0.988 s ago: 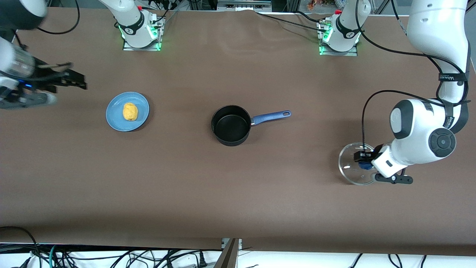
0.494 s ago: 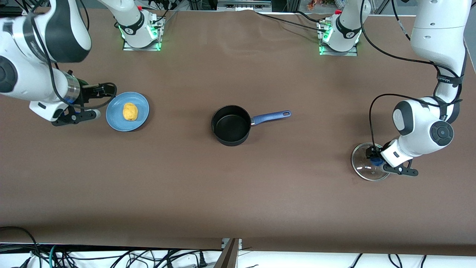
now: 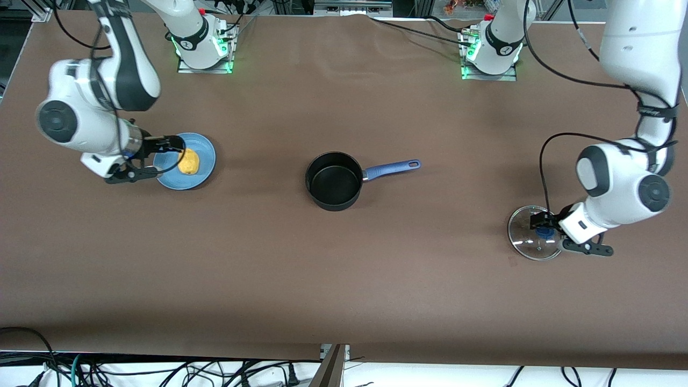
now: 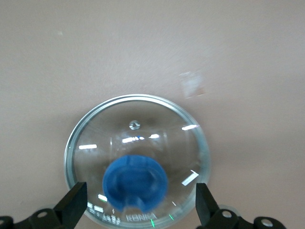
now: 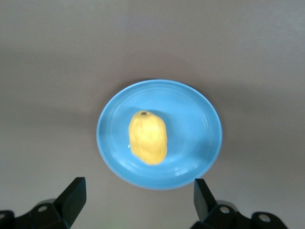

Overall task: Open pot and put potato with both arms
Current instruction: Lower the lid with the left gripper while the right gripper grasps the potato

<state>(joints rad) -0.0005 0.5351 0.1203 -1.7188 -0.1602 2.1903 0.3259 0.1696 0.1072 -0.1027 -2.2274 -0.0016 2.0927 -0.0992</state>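
**Potato grab pending, roll risk**

Right gripper spread wide over blue plate; potato on it could roll when pinched. Pot uncovered mid-table. Left gripper spread, astride glass lid knob.

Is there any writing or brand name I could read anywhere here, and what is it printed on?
Round glass lid with blue knob: small print on its rim, too blurred to read.
Black strap on the white left arm: white lettering, too small to read.
Black saucepan with blue handle, yellow potato, round blue plate: no text.
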